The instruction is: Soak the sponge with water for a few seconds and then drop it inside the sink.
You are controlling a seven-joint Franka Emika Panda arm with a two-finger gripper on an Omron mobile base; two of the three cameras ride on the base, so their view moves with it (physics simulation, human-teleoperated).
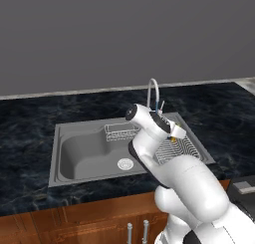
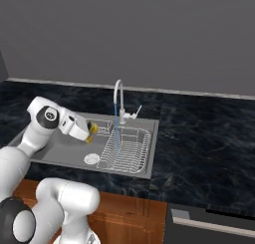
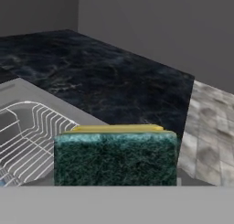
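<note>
Your jaws are clenched on the sponge (image 2: 91, 130), held mid-frame left of the water (image 2: 116, 131), which falls onto the dish rack (image 2: 127, 151). Carry it right into the stream, hold steady, then release over the sink (image 2: 62, 149).

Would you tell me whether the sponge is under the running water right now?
No, in the right base view the sponge in the gripper is held left of the water, clearly apart from it.
</note>
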